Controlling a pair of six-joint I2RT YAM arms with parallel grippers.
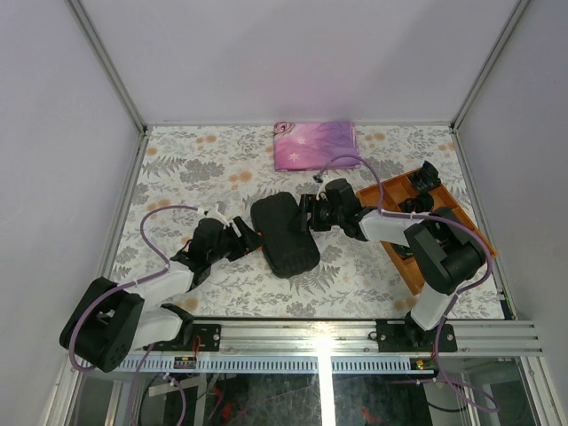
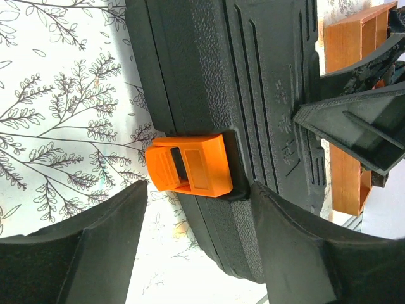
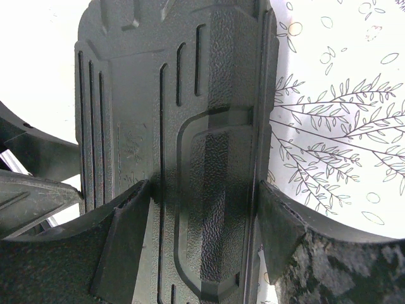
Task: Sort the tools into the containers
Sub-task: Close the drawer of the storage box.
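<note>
Table (image 1: 177, 169), leaf-patterned, carries everything. Tool case (image 1: 284, 235), black and shut, lies flat between my two grippers, directly ahead of both. Orange tray (image 1: 377, 193) sits to the outer side of my right gripper (image 1: 309, 213); the dark items in its compartments are too small to identify. Pink-purple cloth (image 1: 315, 145) lies folded beyond the case, well apart from either gripper. At the right gripper my fingers are spread wide and straddle the textured case, one over the ribbed lid and the other at the seam edge. I cannot tell whether they pinch it or only bracket it. At the left gripper (image 2: 199, 190) my fingers are parted and hold nothing. Orange latch (image 2: 190, 166) sits on the case's side wall, just ahead of the gap between them.
</note>
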